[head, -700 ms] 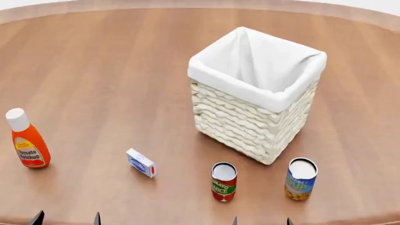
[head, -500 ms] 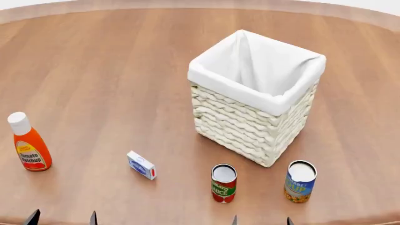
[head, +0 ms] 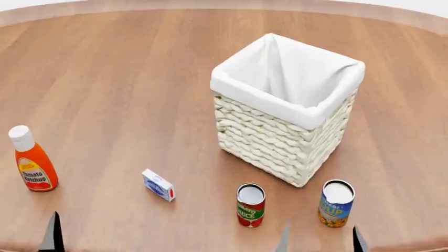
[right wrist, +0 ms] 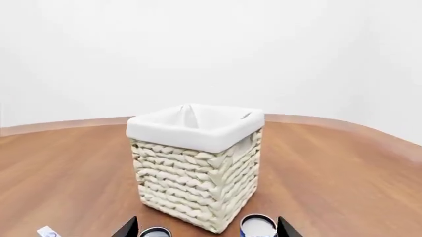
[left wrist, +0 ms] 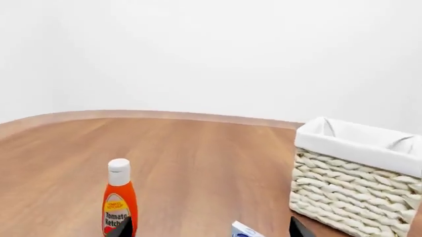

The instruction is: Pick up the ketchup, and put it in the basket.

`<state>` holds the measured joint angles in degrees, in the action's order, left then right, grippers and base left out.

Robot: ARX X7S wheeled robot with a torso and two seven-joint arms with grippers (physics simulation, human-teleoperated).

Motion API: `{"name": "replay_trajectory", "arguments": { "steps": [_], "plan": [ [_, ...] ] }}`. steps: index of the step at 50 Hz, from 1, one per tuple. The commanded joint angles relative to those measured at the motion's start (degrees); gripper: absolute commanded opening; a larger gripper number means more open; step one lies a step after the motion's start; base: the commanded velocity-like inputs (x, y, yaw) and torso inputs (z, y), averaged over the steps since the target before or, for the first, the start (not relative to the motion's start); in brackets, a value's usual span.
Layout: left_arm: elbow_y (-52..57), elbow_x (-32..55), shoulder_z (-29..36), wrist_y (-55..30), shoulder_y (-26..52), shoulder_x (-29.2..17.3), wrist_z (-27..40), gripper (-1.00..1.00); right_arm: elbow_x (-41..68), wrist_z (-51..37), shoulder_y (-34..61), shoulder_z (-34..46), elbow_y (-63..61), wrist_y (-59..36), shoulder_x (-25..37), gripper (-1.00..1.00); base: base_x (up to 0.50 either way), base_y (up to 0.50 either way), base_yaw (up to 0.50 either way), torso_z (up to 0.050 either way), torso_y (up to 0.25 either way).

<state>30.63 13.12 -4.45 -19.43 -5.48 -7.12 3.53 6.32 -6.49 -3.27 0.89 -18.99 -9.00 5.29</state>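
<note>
Left hand (head: 54,231): low at the near table edge, only one dark fingertip in the head view; the wrist view shows two tips set well apart, so it is spread and carrying nothing
Right hand (head: 320,235): two dark tips peeking in near the cans, splayed wide, empty too
Ketchup (head: 32,165): standing upright at the left of the table (head: 126,79), white cap up, just ahead of the left hand and a touch to its outer side
Step in hand: reaching for the bottle; I'd say the task has barely started, nothing lifted yet
How to do it well: line the left hand up so the bottle sits squarely between the fingers; in the wrist view it sits over one fingertip, not centred, so shift sideways first, then go in level and close on the body below the cap
Neighbours: small white-and-blue box (head: 158,184) nearby, red-and-green can (head: 251,204) and blue can (head: 337,202) further right, all apart from the bottle
Basket (head: 280,142): well apart to the right, open-topped; likely needs a high carry over its rim
Risk: a tall narrow bottle could tip if nudged off-centre
</note>
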Motion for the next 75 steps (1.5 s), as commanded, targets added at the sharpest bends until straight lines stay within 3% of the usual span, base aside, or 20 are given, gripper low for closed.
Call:
{"name": "replay_trajectory", "arguments": {
  "steps": [1, 12, 38, 45, 60, 65, 69, 75],
  "plan": [
    [13.66, 6.53, -6.51, -6.92, -3.29, -2.83, 1.50, 1.00, 3.81, -2.15, -2.74, -3.41, -11.19, -4.00, 1.87, 1.00, 0.00, 0.00, 0.00, 0.000, 0.000],
    [12.66, 5.78, -5.41, -6.92, -2.52, -4.19, 1.65, 1.00, 5.08, -3.41, -3.97, -4.33, -14.09, -3.43, 2.45, 1.00, 0.10, 0.34, 0.00, 0.000, 0.000],
    [13.02, 7.57, -5.38, -7.05, -1.28, -5.82, 3.51, 1.00, 7.41, -4.73, -2.27, -5.36, -12.23, -1.96, 3.64, 1.00, 0.07, 0.00, 0.00, 0.000, 0.000],
    [13.15, 8.13, -5.94, -6.71, -1.71, -6.08, 3.63, 1.00, 3.32, -5.80, -3.25, -3.61, -12.06, -0.21, 4.27, 1.00, 0.05, 0.00, 0.00, 0.000, 0.000],
    [14.09, 9.14, -6.86, -5.84, -3.09, -6.34, 4.05, 1.00, 3.30, -6.58, -2.94, -3.41, -11.09, 0.54, 5.00, 1.00, 0.00, 0.49, 0.00, 0.000, 0.000],
    [15.31, 12.97, -10.29, -6.51, -4.00, -6.67, 4.05, 1.00, 2.85, -6.97, -3.61, -3.64, -10.36, 1.36, 5.32, 1.00, 0.00, 0.15, 0.00, 0.000, 0.000],
    [13.24, 10.50, -7.96, -5.02, -4.45, -4.71, 5.15, 1.00, 1.14, -5.70, -7.05, -2.85, -11.64, 4.82, 6.82, 1.00, 0.00, 0.00, 0.00, 0.000, 0.000],
    [15.05, 9.69, -7.14, -4.74, -5.39, -5.49, 5.16, 1.00, 1.23, -4.87, -3.55, -0.15, -8.17, 3.19, 6.44, 1.00, 0.05, 0.00, 0.00, 0.000, 0.000]
  ]
}}
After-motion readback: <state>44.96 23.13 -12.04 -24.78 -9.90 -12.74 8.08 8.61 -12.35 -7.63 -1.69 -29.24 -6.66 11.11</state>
